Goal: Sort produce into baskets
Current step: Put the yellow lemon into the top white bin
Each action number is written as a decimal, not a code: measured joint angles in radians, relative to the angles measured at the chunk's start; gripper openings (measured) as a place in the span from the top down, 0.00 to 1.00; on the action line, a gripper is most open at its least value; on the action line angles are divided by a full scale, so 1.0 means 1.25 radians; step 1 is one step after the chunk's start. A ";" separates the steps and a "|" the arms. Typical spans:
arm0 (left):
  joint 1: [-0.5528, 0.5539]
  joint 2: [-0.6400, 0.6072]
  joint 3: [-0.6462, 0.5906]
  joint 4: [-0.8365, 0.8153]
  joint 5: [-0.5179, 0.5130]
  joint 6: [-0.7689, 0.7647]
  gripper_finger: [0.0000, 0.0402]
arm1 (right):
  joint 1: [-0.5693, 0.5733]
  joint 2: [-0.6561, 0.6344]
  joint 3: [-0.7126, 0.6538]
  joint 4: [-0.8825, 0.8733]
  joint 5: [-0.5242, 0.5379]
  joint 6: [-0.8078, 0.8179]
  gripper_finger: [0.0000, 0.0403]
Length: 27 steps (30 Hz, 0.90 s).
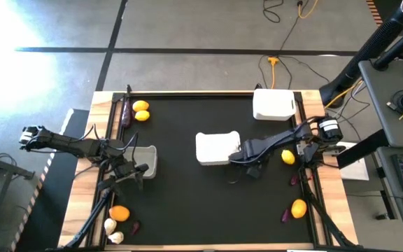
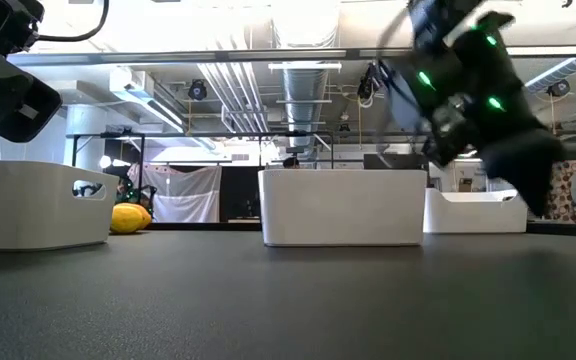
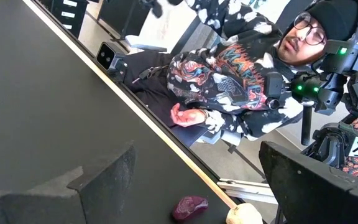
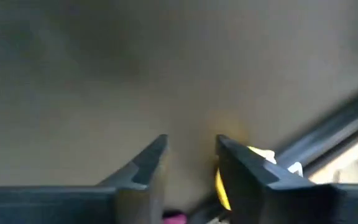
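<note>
Three white baskets stand on the black mat: one at the left (image 1: pixel 145 159), one in the centre (image 1: pixel 217 148), one at the far right (image 1: pixel 274 104). A dark eggplant (image 1: pixel 125 112) and two lemons (image 1: pixel 140 110) lie at the far left. An orange (image 1: pixel 119 213), garlic bulbs (image 1: pixel 112 231) and a purple piece (image 1: pixel 136 227) lie at the near left. A lemon (image 1: pixel 288 157) lies at the right, and an orange citrus (image 1: pixel 299 208) and purple pieces (image 1: pixel 286 214) at the near right. My left gripper (image 1: pixel 142 171) is open and empty beside the left basket. My right gripper (image 1: pixel 238 161) (image 4: pixel 191 149) is open and empty, next to the centre basket.
A person sits beyond the table's near left corner, seen in the left wrist view (image 3: pixel 241 68). The mat (image 1: pixel 187 203) lies bare between the two near produce groups. The table's wooden rim (image 1: pixel 96 140) borders the mat. The low view shows the centre basket (image 2: pixel 343 207) ahead.
</note>
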 joint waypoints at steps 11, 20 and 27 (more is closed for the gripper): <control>0.000 0.000 0.000 0.000 0.000 0.000 0.19 | -0.033 0.000 0.267 -0.072 0.103 -0.055 0.97; 0.000 0.000 0.000 0.000 0.000 0.000 0.19 | -0.044 0.000 0.315 -0.076 0.097 -0.025 0.97; 0.000 0.000 0.000 0.000 0.000 0.000 0.19 | 0.051 0.000 0.248 -0.073 -0.062 0.027 0.97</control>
